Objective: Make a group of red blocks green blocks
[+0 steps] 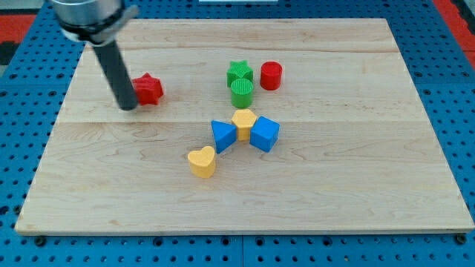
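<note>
My tip (128, 106) rests on the board at the view's upper left, touching the left side of a red star block (149, 89). A green star block (239, 73) and a green cylinder (242, 93) sit together near the top middle, the cylinder just below the star. A red cylinder (271, 76) stands close to their right, a small gap from the green star. The red star lies well to the left of that cluster.
A yellow hexagonal block (244, 122) sits between a blue triangular block (223, 135) and a blue cube (264, 134) at the board's middle. A yellow heart block (202, 161) lies below them. The wooden board (356, 185) sits on a blue pegboard.
</note>
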You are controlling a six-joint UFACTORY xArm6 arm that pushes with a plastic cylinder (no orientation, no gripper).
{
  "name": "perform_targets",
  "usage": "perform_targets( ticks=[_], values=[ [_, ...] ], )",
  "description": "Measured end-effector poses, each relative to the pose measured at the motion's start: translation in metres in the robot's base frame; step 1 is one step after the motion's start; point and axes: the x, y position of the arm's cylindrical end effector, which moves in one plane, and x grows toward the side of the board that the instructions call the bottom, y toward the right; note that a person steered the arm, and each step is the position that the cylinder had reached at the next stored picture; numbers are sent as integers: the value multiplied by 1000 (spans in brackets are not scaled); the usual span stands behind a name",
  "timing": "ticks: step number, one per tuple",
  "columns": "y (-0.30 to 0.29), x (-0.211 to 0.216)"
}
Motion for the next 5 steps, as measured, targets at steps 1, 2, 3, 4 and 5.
perform_targets(
  ticks=[1,2,3,4,5],
  values=[
    [35,0],
    [3,-10],
    [-40,-29],
    [-15,-37],
    [57,-27]
  ],
)
